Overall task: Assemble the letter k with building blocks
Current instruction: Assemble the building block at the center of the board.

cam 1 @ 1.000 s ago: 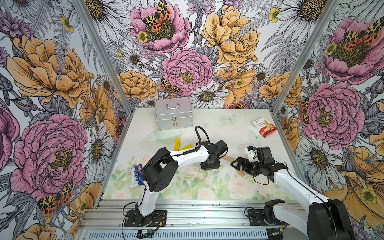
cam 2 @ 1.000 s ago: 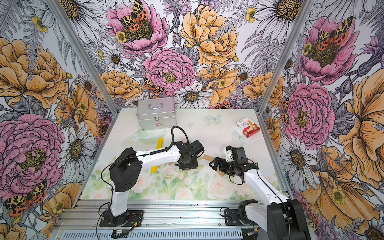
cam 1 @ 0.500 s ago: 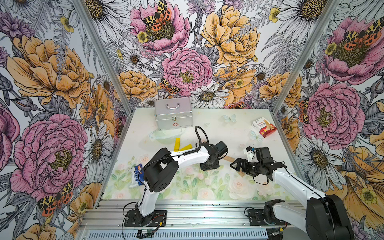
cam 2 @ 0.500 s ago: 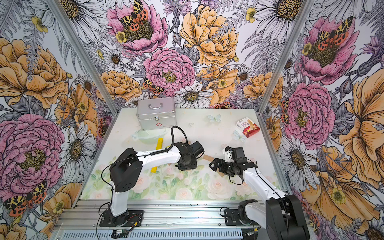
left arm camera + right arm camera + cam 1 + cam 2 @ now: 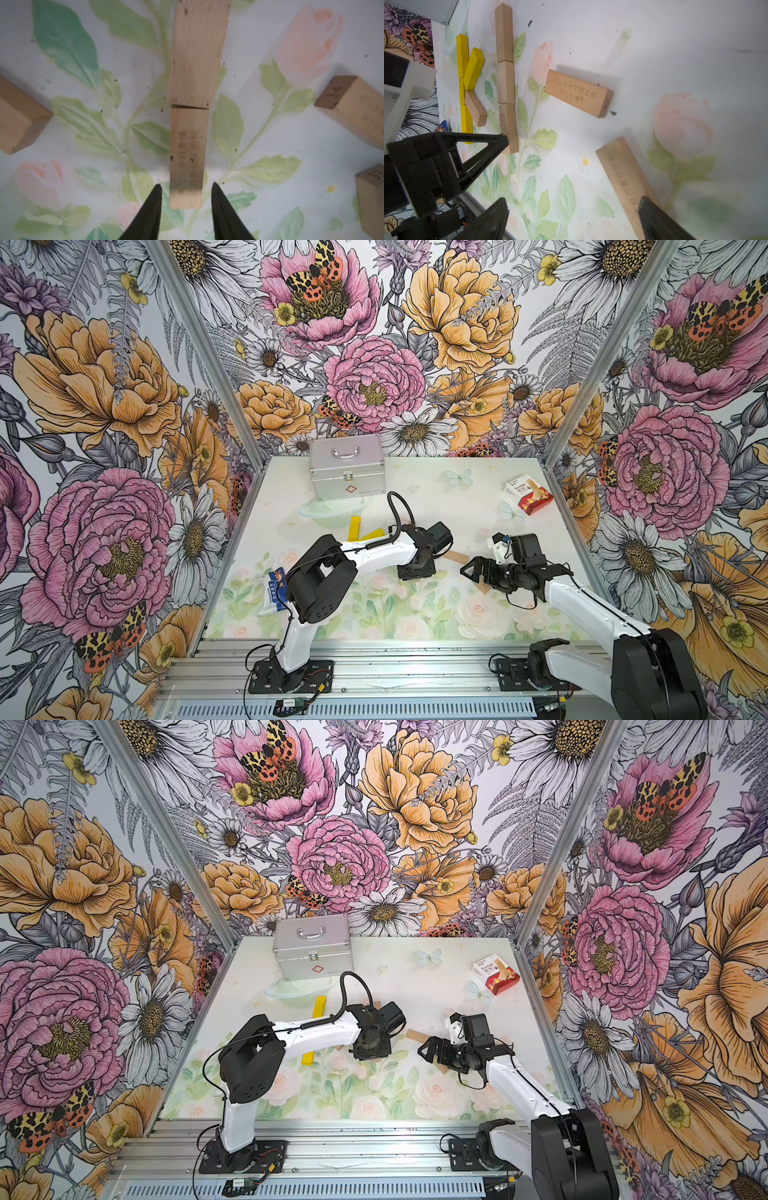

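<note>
Flowered bench (image 5: 419, 497), pale stem (image 5: 506, 83) looking done: left end effector (image 5: 186, 184) is straddling its end block (image 5: 188, 158), jaws parted, right end effector (image 5: 573, 201) gaping near it, slanted arms probably coming next.

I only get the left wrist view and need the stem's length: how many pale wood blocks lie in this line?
Observer: Three, end to end, in the pale wood stem; your view misses the far one.
Operator: Any K already built?
Observer: Yes, a yellow-stemmed K lies alongside, one arm yellow, one pale wood.
Operator: And the right pincer?
Observer: The right pincer is wide open by a loose engraved block.
</note>
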You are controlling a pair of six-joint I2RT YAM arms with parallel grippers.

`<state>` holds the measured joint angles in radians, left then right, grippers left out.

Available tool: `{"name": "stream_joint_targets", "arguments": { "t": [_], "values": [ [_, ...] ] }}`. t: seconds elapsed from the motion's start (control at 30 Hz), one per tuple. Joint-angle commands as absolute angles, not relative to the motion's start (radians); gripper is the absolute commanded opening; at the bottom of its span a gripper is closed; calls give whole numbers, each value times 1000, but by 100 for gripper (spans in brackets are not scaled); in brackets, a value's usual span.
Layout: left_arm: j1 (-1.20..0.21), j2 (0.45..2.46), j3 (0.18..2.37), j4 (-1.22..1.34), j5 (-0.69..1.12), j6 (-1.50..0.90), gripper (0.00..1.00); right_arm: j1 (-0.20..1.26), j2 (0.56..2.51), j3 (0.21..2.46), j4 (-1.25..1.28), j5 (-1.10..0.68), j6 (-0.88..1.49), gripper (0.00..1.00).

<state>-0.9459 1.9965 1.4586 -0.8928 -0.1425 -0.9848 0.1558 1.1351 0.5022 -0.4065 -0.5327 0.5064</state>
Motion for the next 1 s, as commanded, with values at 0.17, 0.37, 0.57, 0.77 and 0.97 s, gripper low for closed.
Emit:
{"name": "stream_joint_targets", "arguments": {
  "t": [0.17,0.37,0.57,0.77,0.97],
  "values": [
    [-938,2022,1460,-895,-159,-957,41,149,1112,507,-388,-535,511,99],
    [-931,2042,1458,-895,-147,-953,41,150,1121,511,-388,-536,510,99],
    [-928,2057,1470,-896,-134,-939,33,150,1130,517,-388,-532,509,99],
    [-925,2059,1463,-896,-120,-931,30,149,1144,529,-389,-528,508,99],
    [-921,2060,1465,-896,-116,-910,30,149,1154,541,-388,-527,508,99]
  ]
}}
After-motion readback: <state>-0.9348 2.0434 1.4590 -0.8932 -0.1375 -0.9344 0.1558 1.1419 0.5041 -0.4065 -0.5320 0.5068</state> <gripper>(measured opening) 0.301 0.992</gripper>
